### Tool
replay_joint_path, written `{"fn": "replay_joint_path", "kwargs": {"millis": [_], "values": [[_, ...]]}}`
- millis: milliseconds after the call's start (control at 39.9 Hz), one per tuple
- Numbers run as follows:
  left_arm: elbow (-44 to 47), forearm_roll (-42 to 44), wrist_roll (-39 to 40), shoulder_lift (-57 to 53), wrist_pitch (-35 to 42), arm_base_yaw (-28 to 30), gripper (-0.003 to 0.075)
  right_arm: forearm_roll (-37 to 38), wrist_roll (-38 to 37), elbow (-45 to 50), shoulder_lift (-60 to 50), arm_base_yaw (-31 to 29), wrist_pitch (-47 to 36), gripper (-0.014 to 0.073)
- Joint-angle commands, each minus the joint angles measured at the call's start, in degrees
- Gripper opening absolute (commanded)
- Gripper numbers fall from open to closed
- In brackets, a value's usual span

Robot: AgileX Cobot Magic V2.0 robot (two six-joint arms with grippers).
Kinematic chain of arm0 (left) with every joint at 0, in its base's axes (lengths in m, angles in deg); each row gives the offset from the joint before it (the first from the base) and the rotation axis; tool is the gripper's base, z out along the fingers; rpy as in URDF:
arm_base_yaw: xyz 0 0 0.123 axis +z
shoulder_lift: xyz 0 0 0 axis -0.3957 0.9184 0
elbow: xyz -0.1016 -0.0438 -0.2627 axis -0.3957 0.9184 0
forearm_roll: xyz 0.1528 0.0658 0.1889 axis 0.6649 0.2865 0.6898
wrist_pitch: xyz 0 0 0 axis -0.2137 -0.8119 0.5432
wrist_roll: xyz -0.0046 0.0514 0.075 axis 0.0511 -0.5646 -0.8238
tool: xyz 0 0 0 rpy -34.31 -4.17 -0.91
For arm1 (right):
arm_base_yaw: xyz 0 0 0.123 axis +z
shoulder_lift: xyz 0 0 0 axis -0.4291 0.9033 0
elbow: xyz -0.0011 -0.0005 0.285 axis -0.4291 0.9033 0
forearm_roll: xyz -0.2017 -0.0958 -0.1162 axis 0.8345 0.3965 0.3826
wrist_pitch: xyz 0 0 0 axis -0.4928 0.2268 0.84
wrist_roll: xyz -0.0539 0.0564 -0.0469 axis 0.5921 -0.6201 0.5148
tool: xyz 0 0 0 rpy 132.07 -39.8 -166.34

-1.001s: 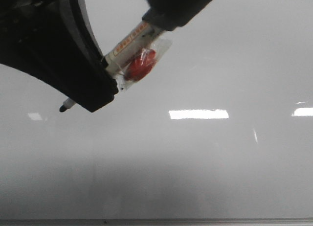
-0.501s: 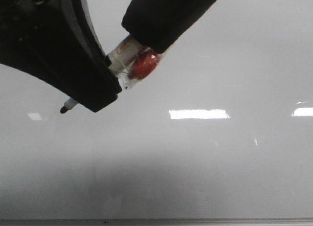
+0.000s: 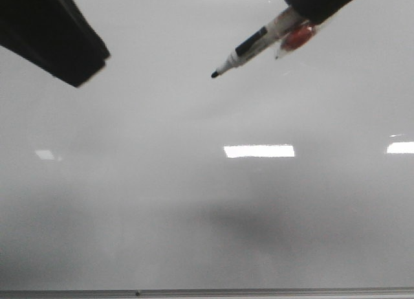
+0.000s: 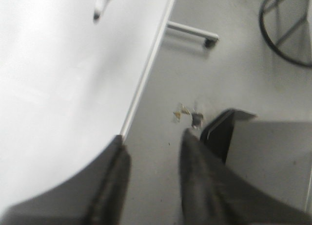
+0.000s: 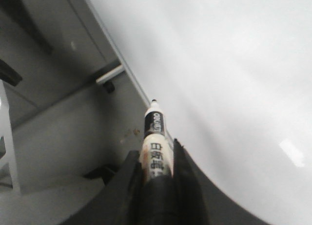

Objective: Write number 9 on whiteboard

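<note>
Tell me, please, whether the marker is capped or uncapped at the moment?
Uncapped. The marker held by the right pincer shows its bare dark tip in the front view, and no cap covers it. The whiteboard has no ink yet.

The whiteboard [image 3: 194, 202] serves as the worktop, a glossy pale grey-white sheet filling the front view. Its thin metal edge [image 3: 259, 292] runs along the bottom, with a small dark speck [image 3: 137, 292] on it. Bright rectangular light reflections [image 3: 259, 151] sit on the surface, and soft grey shadows lie across its lower part. No marker line shows on it.
</note>
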Motion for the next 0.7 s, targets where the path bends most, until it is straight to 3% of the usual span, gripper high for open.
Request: {"fn": "replay_joint_path", "kwargs": {"millis": [0,150,350,676], "values": [[2.74,-4.98,0.82,-6.57,4.38,4.59,0.0069,-6.93,0.67,-1.36,-1.08,-0.43,-5.47,-0.0069],[13.85,-8.89,0.82,-19.32,11.61,11.13,-0.0019,-12.85,0.72,-1.36,2.56,2.04,-15.96,-0.0069],[22.49,-13.3,0.82,-34.0,22.81,11.62,-0.0019,-13.48,0.74,-2.59,9.63,5.62,-30.1,-0.0069],[22.87,-13.3,0.82,-35.96,23.36,11.62,-0.0019,-13.74,0.74,-10.74,18.7,7.79,-30.31,-0.0069]]}}
